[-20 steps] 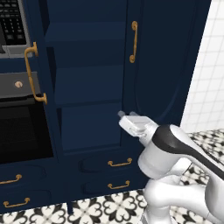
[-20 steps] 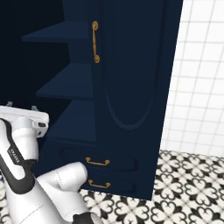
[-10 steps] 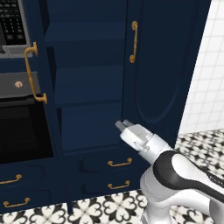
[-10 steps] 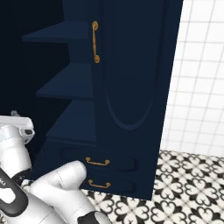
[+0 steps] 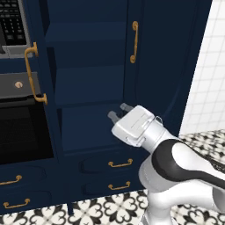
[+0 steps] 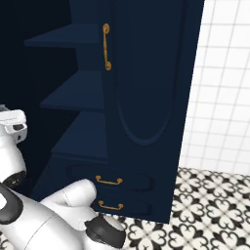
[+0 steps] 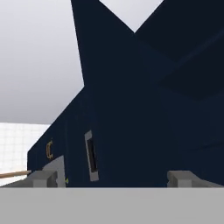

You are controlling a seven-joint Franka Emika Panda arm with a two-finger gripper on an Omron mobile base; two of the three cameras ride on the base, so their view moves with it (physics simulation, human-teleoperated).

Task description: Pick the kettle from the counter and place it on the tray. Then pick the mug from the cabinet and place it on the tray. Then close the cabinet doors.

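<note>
Navy cabinet, left base view: the cabinet is seen standing open, its inner shelves exposed and bare where they can be seen.
Left door: one of the cabinet doors is swung out towards the camera, a long curved brass handle carried on it, with a black oven beside it.
Right door: the other door is set at the right, its brass handle near the upper edge.
Drawers: two small drawers with brass pulls are seen below the shelves.
Gripper, left base view: the gripper is held in front of the lowest shelf, its fingers spread wide with nothing between them.
Floor: a black-and-white patterned tile floor is seen under the arm.
Right base view: the shelves are stepped down the left, and the right door is seen with its arched moulding.
Wall: a white tiled wall is set at the right.
Hand view: the two finger tips are seen far apart at the bottom, with dark navy panels beyond.
Mug: its place cannot be told from these views.
</note>
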